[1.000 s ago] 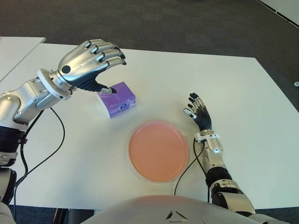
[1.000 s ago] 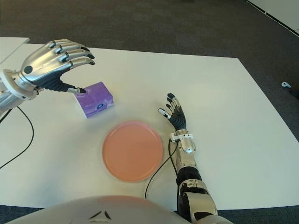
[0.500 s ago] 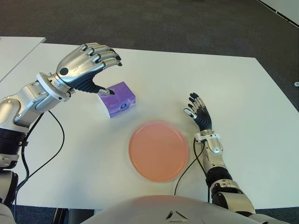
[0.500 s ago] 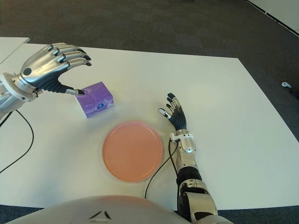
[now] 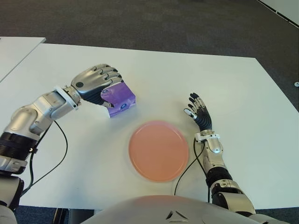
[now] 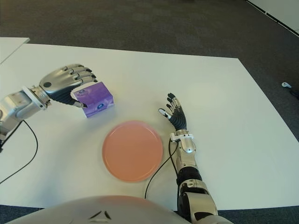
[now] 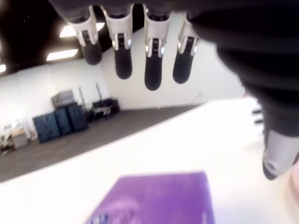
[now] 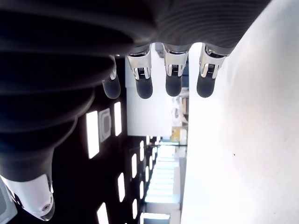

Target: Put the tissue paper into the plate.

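The purple tissue box (image 5: 122,100) lies on the white table (image 5: 233,84), behind and to the left of the round pink plate (image 5: 159,150). My left hand (image 5: 110,90) has come down over the box's left end. Its fingers arch over the top and its thumb is at the near side. In the left wrist view the fingers (image 7: 154,70) still hang spread above the box (image 7: 159,198) with a gap between them. Just right of the plate my right hand (image 5: 197,110) is held palm inward with its fingers relaxed and nothing in it.
A black cable (image 5: 56,149) trails over the table from my left arm. Another cable (image 5: 187,163) runs along the plate's right edge. The table's far edge borders dark carpet (image 5: 163,23). A second white table (image 5: 18,46) stands at the far left.
My left hand has dropped from above the tissue box down onto its left end, and its fingers have spread wider. The box, the plate and my right hand have not moved.
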Robot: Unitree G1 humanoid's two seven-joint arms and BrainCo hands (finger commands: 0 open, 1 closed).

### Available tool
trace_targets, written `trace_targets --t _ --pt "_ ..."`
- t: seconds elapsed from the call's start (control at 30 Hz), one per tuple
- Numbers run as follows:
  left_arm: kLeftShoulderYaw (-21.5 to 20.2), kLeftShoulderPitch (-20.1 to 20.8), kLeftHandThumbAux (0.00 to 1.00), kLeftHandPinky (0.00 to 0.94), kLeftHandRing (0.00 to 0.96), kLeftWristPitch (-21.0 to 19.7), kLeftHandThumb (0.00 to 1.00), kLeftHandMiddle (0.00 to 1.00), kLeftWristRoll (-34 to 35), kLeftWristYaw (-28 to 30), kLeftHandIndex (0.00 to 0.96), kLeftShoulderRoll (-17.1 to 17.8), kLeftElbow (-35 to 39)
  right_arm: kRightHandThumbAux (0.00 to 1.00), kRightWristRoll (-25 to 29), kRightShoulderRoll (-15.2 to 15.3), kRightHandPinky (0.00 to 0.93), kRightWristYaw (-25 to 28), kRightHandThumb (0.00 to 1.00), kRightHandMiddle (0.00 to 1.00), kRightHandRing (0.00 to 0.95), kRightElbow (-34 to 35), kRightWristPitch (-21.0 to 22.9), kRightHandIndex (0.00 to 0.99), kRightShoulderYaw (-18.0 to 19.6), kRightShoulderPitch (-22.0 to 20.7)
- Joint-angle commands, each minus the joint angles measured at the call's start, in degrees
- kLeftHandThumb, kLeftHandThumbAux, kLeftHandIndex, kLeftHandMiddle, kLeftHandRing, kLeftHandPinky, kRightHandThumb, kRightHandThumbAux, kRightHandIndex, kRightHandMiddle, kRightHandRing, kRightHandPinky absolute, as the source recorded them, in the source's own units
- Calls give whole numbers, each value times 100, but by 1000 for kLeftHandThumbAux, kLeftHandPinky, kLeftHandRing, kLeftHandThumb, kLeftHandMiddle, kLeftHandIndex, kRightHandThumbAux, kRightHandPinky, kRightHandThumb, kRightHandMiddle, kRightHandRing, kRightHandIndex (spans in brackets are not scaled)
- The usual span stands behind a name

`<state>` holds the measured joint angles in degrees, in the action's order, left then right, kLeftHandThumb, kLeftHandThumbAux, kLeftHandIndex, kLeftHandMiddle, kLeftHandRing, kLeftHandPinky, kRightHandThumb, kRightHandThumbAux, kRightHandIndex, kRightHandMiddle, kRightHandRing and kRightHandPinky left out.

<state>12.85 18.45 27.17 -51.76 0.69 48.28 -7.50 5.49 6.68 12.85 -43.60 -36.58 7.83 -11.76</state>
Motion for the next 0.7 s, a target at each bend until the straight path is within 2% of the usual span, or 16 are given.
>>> trace_targets --t 0.03,0.13,0.4,0.6,0.7 --pt "439 -284 531 8 16 -886 118 21 -466 675 57 -422 -161 644 -52 -122 18 -56 151 8 0 -994 307 0 20 1091" --pt "579 -193 495 2 5 -1219 102 6 -607 723 18 -639 -386 644 -54 -124 18 -60 151 8 0 -994 309 0 18 1088" --pt "803 127 371 0 0 -2225 95 0 -841 824 0 -1242 -997 644 -66 -139 18 -85 151 8 0 -1017 310 0 6 1068" --pt "830 38 297 0 0 -2848 78 0 -808 1053 0 -1474 -895 644 -69 -143 18 -95 151 8 0 -1022 309 0 0 1064" --pt "847 -132 277 0 0 -3189 69 0 -862 1208 0 -1580 -547 644 -72 -146 18 -103 151 8 0 -1036 308 0 -4 1056"
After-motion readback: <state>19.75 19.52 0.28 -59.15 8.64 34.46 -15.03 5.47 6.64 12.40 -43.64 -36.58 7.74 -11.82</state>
